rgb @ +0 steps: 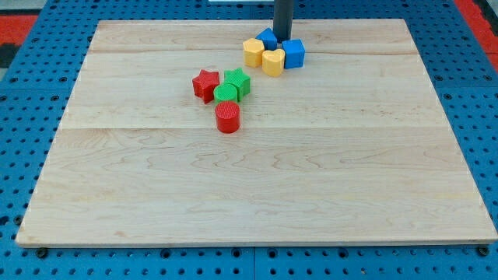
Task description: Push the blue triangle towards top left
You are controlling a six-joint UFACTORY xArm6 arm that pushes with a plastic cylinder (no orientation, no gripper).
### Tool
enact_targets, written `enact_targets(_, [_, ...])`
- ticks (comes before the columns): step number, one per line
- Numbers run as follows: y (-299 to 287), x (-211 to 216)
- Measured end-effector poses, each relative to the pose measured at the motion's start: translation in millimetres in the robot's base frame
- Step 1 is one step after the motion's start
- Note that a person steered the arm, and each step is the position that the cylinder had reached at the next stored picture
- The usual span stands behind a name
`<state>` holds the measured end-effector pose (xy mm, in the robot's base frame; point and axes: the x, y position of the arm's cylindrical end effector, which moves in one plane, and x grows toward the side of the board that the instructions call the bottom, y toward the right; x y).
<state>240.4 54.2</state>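
The blue triangle [267,36] lies near the view's top centre of the wooden board [257,187], partly hidden behind my rod. My tip [281,40] stands right against the triangle's right side, between it and the blue cube [293,54]. Two yellow blocks touch this cluster: a yellow hexagon-like block [254,52] to the left and a yellow heart-like block [272,62] below the tip.
A second cluster lies left of centre: a red star [205,84], a green star [236,81], a green round block [226,94] and a red cylinder [228,117]. A blue pegboard surface [31,155] surrounds the board.
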Motion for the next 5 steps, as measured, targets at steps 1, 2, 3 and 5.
enact_targets(1, [35, 0])
enact_targets(2, [39, 20])
enact_targets(3, [19, 29])
enact_targets(5, [4, 4])
